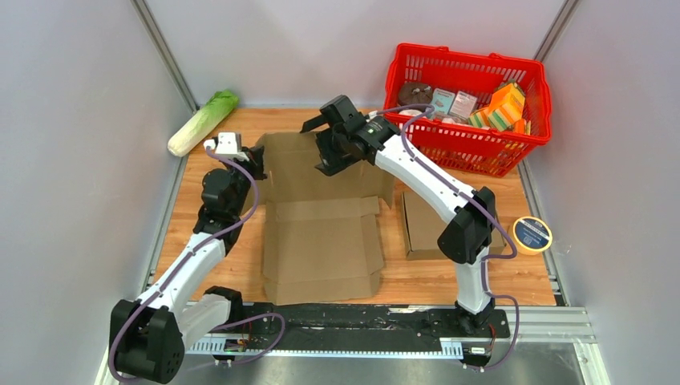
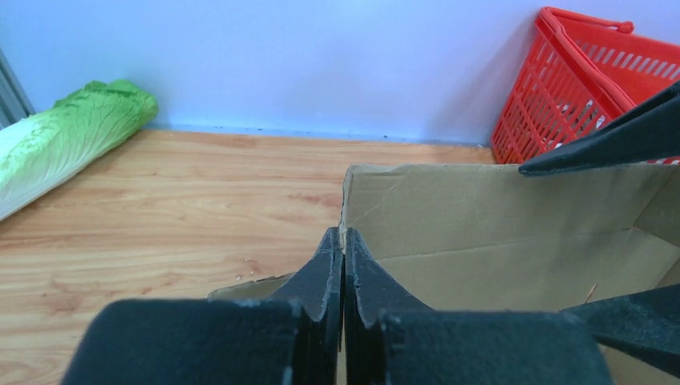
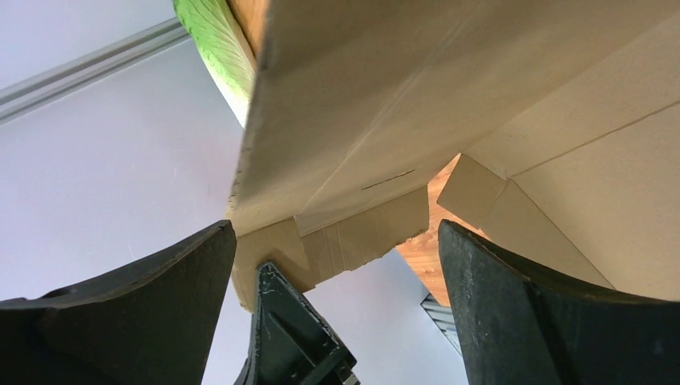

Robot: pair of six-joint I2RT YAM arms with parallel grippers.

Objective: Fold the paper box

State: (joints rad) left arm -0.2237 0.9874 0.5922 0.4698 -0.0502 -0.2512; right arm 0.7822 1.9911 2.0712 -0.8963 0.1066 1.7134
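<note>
The left claw (image 1: 255,160) is clenched on the left edge of the raised back flap of the box (image 1: 321,241). The right claw (image 1: 322,147) is released, with its fingers wide apart at the top edge of the same flap. The rest of the box lies flat and open on the table (image 1: 401,282); behind the box to the left is a cabbage (image 1: 202,122), behind it to the right a red basket (image 1: 529,88), just right of it a flat cardboard (image 1: 421,228), and farther right a tape roll (image 1: 532,234).

Table (image 1: 417,277): paper box (image 1: 321,241), cabbage (image 1: 202,122), basket (image 1: 473,58), tape roll (image 1: 532,234), perhaps spare cardboard (image 1: 421,228).
</note>
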